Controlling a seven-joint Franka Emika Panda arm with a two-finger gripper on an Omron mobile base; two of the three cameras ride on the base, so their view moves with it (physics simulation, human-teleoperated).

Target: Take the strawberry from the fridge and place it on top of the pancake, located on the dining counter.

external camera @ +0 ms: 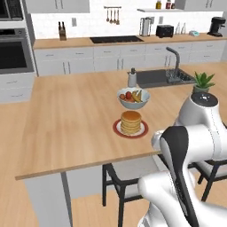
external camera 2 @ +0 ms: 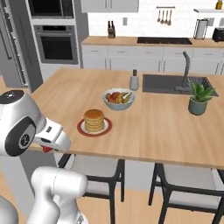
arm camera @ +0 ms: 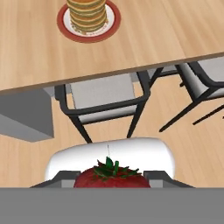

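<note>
End effector (arm camera: 109,186) pinching strawberry (arm camera: 109,177), short of dining counter (arm camera: 39,52) edge, chairs (arm camera: 105,103) below, pancake (arm camera: 89,13) beyond

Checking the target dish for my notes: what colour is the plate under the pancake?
Reddish rim with a pale centre; the plate under the pancake shows best in the hand view.

Home kitchen, wall oven (external camera: 12,53), cooktop (external camera: 116,39), sink (external camera: 162,77), hanging utensils (external camera: 112,17), toaster (external camera: 164,31), wood dining counter (external camera: 66,115)

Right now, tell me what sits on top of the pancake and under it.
Nothing lies on the pancake; its top disc is bare. Under it sits a reddish plate on the dining counter; the plate's middle is covered by the stack. The strawberry is in the gripper.
</note>
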